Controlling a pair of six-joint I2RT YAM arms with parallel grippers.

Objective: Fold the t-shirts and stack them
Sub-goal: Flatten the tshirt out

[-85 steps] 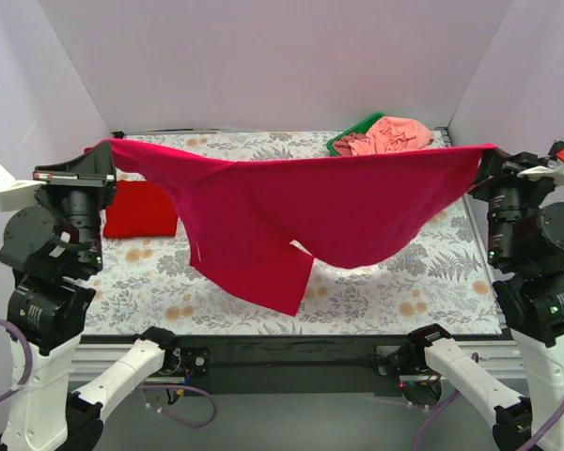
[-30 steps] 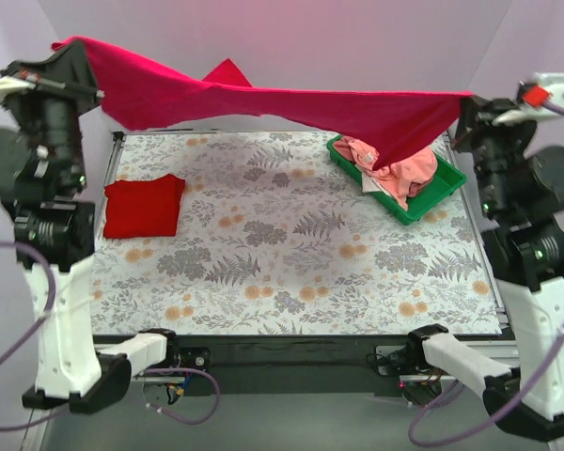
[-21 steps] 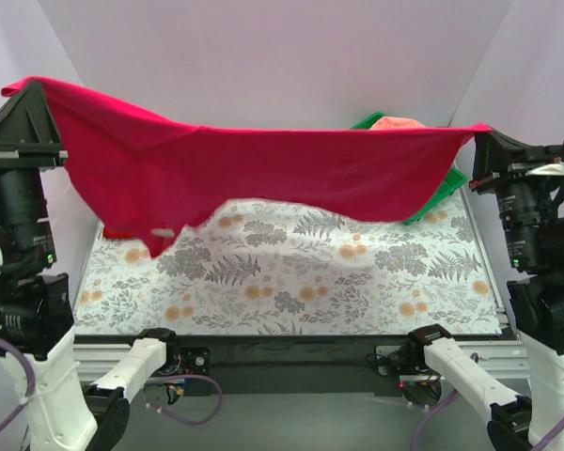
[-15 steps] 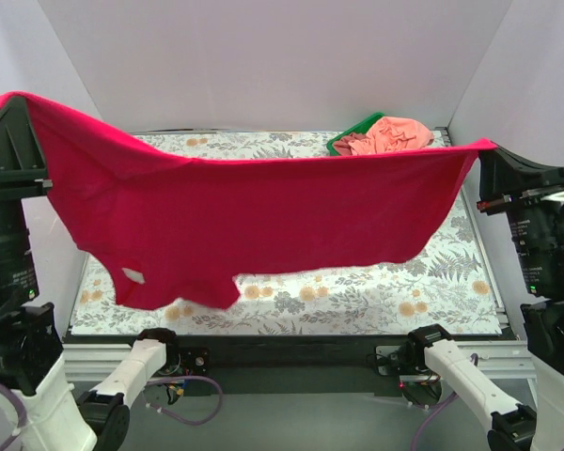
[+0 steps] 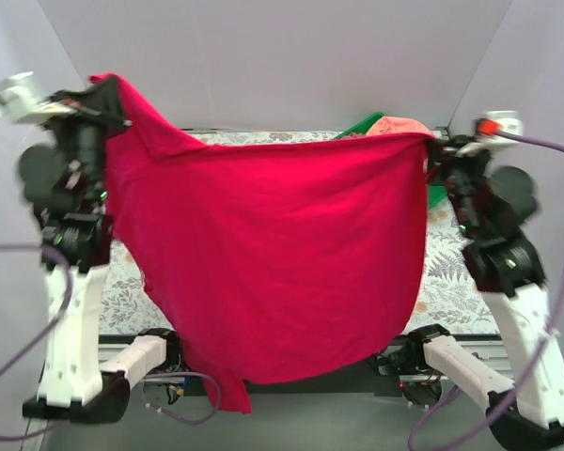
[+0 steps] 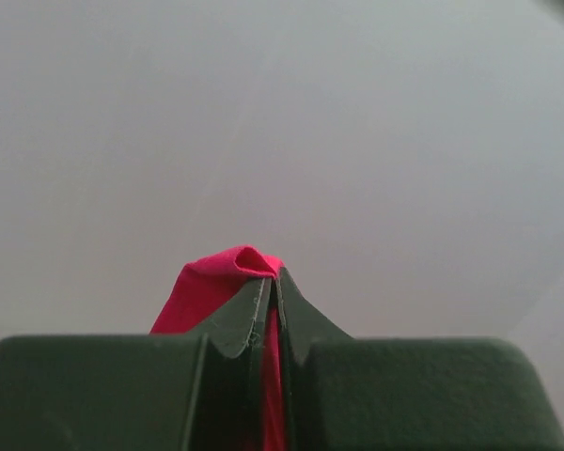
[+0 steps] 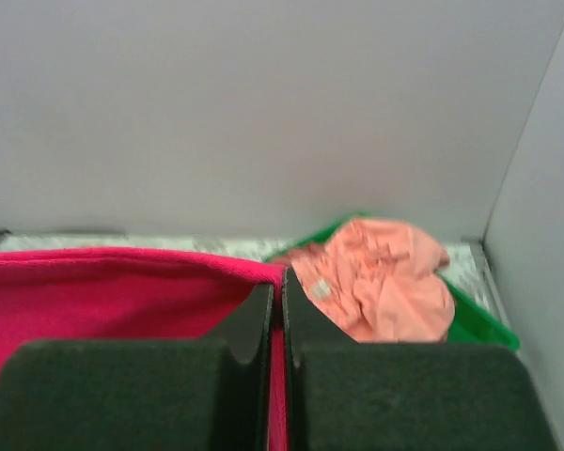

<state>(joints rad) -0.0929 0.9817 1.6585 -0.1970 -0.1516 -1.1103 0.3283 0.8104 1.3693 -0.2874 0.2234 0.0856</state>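
The large crimson-magenta t-shirt (image 5: 273, 263) hangs like a curtain between both raised arms, its lower edge dropping past the table's near edge. My left gripper (image 5: 113, 94) is shut on its upper left corner; in the left wrist view the cloth (image 6: 221, 282) is pinched between the shut jaws (image 6: 273, 282). My right gripper (image 5: 430, 146) is shut on its upper right corner; the right wrist view shows the hem (image 7: 122, 272) clamped in the jaws (image 7: 282, 287). The smaller scarlet-red t-shirt is hidden behind the hanging shirt.
A green tray (image 5: 362, 125) with a salmon-pink garment (image 5: 399, 127) stands at the back right; both show in the right wrist view, the tray (image 7: 484, 324) and the garment (image 7: 385, 282). The grey floral cloth (image 5: 451, 268) covers the table, mostly hidden by the shirt.
Both arms swung the crimson-magenta shirt and came closer together; it went from stretched wide over the table to hanging full length in front, covering the scarlet-red shirt.
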